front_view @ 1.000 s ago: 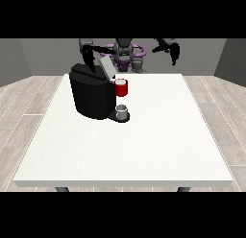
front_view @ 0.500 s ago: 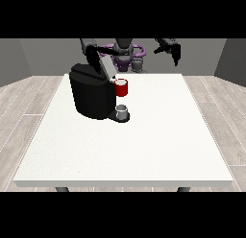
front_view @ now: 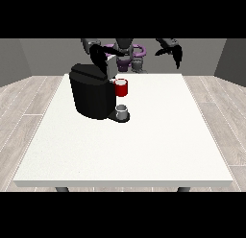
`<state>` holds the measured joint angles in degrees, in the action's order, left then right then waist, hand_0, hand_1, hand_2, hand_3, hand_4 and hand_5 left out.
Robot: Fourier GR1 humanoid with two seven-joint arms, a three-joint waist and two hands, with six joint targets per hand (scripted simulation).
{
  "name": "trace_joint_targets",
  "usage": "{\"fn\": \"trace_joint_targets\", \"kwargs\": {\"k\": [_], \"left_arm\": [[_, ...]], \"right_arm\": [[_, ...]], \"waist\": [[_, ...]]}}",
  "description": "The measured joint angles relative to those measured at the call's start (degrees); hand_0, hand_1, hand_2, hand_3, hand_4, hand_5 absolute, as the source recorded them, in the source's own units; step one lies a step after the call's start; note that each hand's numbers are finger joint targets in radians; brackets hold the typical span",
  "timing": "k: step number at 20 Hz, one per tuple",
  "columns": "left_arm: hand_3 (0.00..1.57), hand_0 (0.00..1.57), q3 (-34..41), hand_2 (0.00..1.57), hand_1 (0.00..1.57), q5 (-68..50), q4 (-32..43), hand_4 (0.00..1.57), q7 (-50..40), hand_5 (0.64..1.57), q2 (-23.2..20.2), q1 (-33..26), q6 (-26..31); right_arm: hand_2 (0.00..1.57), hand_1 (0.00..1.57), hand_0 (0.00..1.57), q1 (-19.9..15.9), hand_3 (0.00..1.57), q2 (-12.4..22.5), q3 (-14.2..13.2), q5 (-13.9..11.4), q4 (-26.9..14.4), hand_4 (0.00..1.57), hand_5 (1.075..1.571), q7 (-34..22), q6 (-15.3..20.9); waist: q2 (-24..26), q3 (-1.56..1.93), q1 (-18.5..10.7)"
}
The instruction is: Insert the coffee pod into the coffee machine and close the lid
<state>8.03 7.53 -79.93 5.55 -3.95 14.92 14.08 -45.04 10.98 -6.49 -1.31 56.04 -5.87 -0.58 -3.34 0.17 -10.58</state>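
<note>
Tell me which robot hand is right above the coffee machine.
The robot hand at the view's left, directly over the black coffee machine. The other robot hand hangs off to the right, away from it.

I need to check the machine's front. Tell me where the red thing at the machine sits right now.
In the front view, the red thing at the machine sits at the coffee machine's right side, directly above a grey thing on its base.

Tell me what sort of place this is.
Probably a bare test room set up as a coffee station: a large white table carrying a black coffee machine, a wood-plank floor and plain grey walls. The robot stands behind the table.
</note>
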Motion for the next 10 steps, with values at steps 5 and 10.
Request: {"fn": "trace_joint_targets", "kwargs": {"k": [5, 10], "left_arm": [[0.00, 0.00, -0.2, 0.00, 0.00, -0.5, -0.5, 0.38, -0.5, 1.571, -0.6, 0.9, 0.6], [0.00, 0.00, -1.0, 0.00, 0.00, -0.2, -0.2, 0.32, 0.0, 1.571, -0.6, 2.0, 0.9]], "right_arm": [[0.00, 0.00, 0.00, -2.3, 0.00, 1.3, 0.1, -1.2, 0.0, 0.00, 1.571, -1.3, 0.2], [0.00, 0.00, 0.00, -3.6, 0.00, 2.0, 1.3, -4.2, 1.2, 0.09, 1.571, -4.7, 2.4]], "waist": [[-1.7, 0.15, -0.9], [-2.8, 0.45, -1.8]]}}
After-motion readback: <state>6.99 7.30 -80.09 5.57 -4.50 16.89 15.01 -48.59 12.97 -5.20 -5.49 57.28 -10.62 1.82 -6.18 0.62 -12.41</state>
